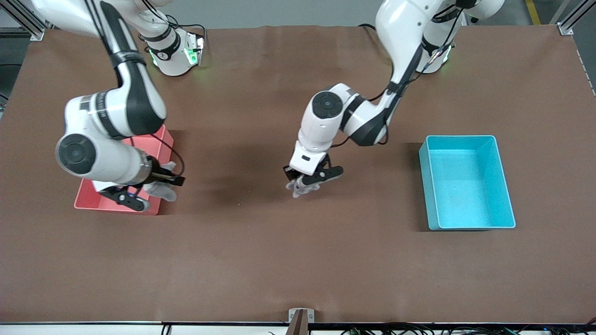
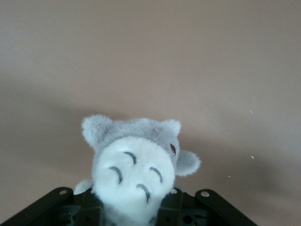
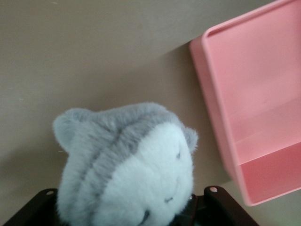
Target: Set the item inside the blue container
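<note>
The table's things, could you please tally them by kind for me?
Grey-and-white plush toys: 2, one in the left hand, one in the right hand.
Rectangular plastic bins: 2, light-blue and pink.
Total: 4.

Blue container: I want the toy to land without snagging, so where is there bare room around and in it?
The blue container is empty inside. Bare table separates it from the left gripper, shut on a grey plush toy. It is crowded at the pink bin, where the right gripper holds a second grey plush.
</note>
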